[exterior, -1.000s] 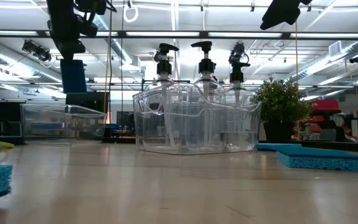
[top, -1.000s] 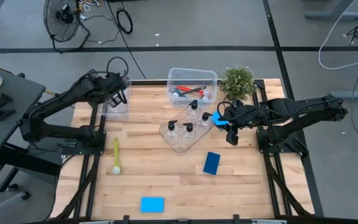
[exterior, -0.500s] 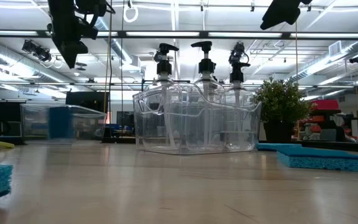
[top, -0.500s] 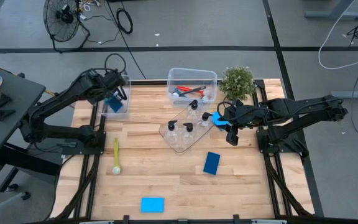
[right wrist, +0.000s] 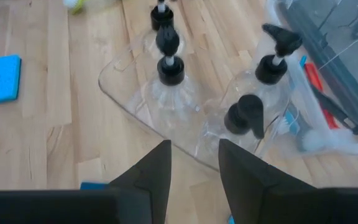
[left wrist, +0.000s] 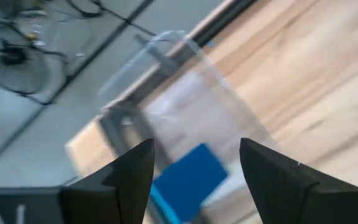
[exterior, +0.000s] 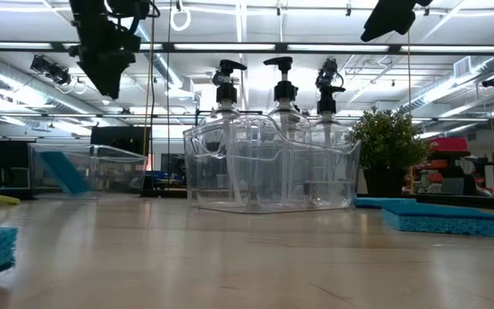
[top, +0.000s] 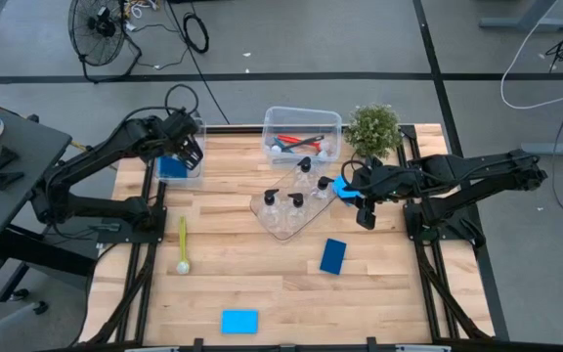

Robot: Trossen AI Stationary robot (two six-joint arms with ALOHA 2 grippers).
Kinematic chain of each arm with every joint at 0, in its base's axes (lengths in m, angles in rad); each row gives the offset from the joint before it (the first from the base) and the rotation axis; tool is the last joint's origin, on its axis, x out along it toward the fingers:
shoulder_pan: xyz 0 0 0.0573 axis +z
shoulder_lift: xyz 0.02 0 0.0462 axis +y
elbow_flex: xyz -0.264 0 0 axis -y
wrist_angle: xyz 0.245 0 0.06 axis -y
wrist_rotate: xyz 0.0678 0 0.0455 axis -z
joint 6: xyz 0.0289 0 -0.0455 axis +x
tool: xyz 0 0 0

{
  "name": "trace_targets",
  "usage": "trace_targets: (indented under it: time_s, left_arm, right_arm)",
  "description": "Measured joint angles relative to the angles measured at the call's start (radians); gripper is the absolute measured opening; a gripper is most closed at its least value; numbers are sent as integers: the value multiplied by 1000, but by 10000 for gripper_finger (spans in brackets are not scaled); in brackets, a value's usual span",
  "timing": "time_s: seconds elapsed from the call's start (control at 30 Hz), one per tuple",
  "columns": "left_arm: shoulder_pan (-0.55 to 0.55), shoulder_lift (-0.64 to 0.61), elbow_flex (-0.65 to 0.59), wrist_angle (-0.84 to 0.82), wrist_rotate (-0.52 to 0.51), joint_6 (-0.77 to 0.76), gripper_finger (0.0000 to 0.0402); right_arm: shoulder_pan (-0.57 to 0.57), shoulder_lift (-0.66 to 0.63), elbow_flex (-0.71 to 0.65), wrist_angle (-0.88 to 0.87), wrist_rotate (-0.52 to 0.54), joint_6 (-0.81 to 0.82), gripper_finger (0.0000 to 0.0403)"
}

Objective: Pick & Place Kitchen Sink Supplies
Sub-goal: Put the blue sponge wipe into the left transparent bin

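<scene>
High view: left gripper (top: 190,149) hanging over a small clear plastic bin (top: 197,172) at the far left corner of the light wooden table (top: 262,274), fingers (left wrist: 272,180) spread wide and holding nothing. Down in that bin, a dark-blue rectangular sponge (top: 173,166), leaning tilted against the wall in the low view (exterior: 63,172). Right gripper (top: 363,200) waiting at the right side, near a small green potted plant (top: 372,128), fingers a little apart and empty. Just beside it, a clear plastic tray (top: 283,227) with small clear bottles with black pump tops (top: 296,202) standing upright inside, same bottles close up in the right wrist view (right wrist: 170,73). Behind the tray, a bigger clear plastic tub (top: 332,121) with a slim red long-handled brush (top: 289,140) lying in it. Out on the bare wood: a yellow-green long-handled brush (top: 182,244) near the left edge, a second dark-blue sponge (top: 332,256) lying flat towards the right, and a light-blue rectangular sponge (top: 239,321) near the front edge. Under the right gripper, a bit of another light-blue sponge (top: 341,185) showing.
</scene>
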Motion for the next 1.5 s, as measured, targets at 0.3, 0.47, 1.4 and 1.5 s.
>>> trace_targets:
  time_s: [0.3,0.47,1.4,1.5]
  left_arm:
    - [-92,0,0,161,171,-63,224]
    - [-153,0,0,309,217,-71,223]
    - [-318,0,0,418,245,-104,222]
    - [-318,0,0,419,245,-104,222]
  right_arm:
    - [0,0,0,-94,-181,53,136]
    - [0,7,0,-95,-207,53,142]
    - [265,216,0,-45,-70,285,232]
    - [332,216,0,-45,-22,346,227]
